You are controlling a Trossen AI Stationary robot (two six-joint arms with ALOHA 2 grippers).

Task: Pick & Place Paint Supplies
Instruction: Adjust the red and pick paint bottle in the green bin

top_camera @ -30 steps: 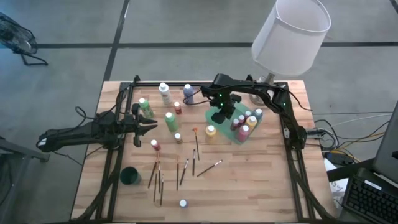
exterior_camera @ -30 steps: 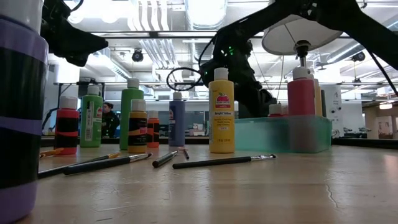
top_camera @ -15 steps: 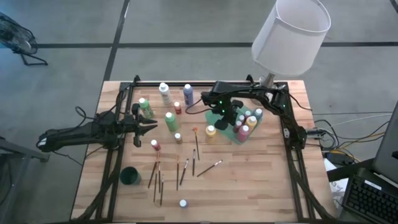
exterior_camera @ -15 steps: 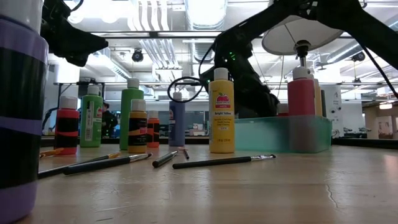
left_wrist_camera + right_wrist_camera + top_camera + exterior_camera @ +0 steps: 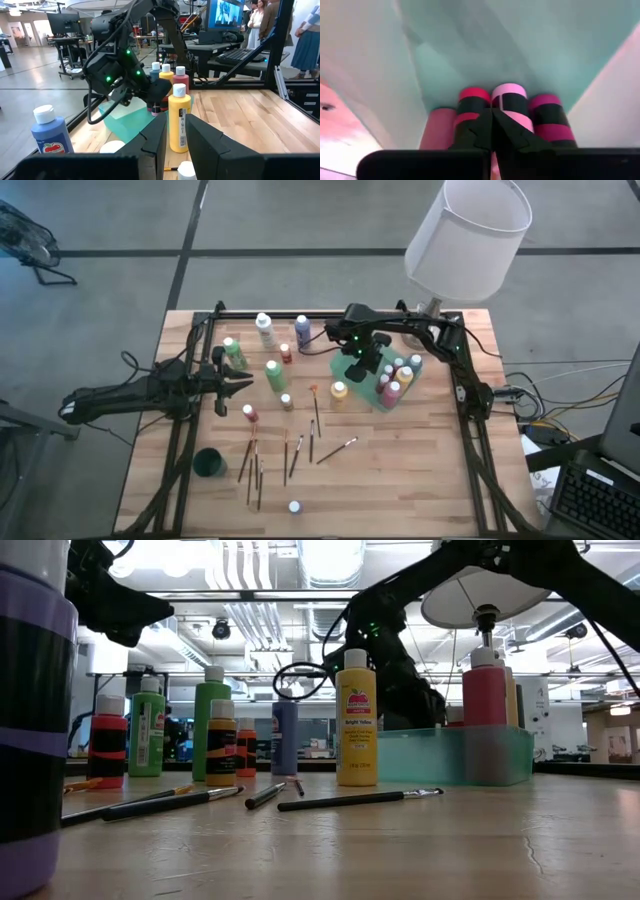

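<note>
Your right gripper (image 5: pixel 368 366), fingers pressed together, hangs over the green tray (image 5: pixel 352 372) beside its bottles (image 5: pixel 397 375); left gripper (image 5: pixel 243 383), fingers slightly apart, idles.

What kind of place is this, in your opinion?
Probably a robotics lab or open workshop. Beyond the wooden table there are desks with monitors, exposed ceiling ducts and people standing. A lamp hangs over the table.

Closed right claw (image 5: pixel 491 131) hovers over paint bottles (image 5: pixel 509 102) (red, pink) in green tray (image 5: pixel 530 45).
</note>
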